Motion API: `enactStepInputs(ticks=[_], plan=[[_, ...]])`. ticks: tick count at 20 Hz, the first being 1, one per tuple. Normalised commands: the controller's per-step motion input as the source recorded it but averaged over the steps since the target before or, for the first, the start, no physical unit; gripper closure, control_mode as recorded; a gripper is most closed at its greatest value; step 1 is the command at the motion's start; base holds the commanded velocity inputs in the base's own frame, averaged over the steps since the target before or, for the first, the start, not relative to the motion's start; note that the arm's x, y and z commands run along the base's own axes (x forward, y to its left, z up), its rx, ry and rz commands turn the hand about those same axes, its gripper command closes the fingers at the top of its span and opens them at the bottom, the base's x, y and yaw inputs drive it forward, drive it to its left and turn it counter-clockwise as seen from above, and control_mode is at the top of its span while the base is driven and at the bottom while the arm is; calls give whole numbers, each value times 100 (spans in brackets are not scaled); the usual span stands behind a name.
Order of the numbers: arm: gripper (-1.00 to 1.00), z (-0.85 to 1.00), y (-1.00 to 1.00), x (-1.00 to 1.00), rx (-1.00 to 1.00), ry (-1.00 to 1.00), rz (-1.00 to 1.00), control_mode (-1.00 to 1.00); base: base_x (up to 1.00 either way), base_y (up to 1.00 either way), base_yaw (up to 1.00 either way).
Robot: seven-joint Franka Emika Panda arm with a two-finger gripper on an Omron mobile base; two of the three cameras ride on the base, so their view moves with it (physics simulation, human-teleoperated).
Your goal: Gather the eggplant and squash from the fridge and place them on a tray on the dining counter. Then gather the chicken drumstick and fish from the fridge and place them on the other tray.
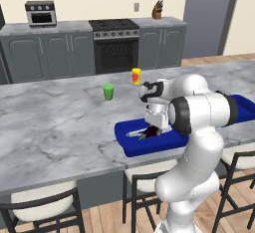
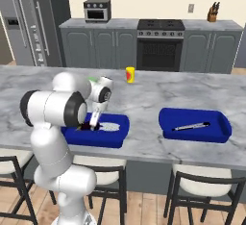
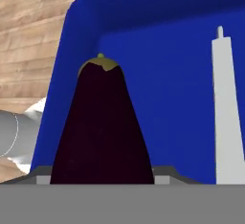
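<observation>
A dark purple eggplant (image 3: 101,122) with a green cap stands between my fingertips in the hand view, and my gripper (image 3: 102,175) is shut on it. It sits low inside the near blue tray (image 1: 134,146) on the dining counter, where my gripper (image 1: 154,125) points down at the eggplant (image 1: 148,134). From the right base view the gripper (image 2: 94,120) and eggplant (image 2: 88,127) are at the left end of that tray (image 2: 115,136). The other blue tray (image 2: 194,131) lies to the right. The squash, chicken drumstick and fish are out of view.
A pale long object (image 3: 225,108) lies in the near tray beside the eggplant. A grey utensil (image 2: 191,126) lies in the other tray. A green cup (image 1: 108,91) and a yellow cup (image 1: 136,75) stand farther back. Stools (image 2: 192,190) line the counter's front edge. The fridge (image 2: 24,22) is at far left.
</observation>
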Motion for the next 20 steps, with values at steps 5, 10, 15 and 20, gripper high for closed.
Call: enactStepInputs(ticks=[5,10,15,20], plan=[[100,-56,17,2,0,0,-3,-100,0,0,0],[100,-34,2,32,0,0,-2,-100,0,0,0],[-100,-28,0,-7,0,0,0,-100,0,0,0],[-100,3,0,-42,0,0,-1,-100,0,0,0]])
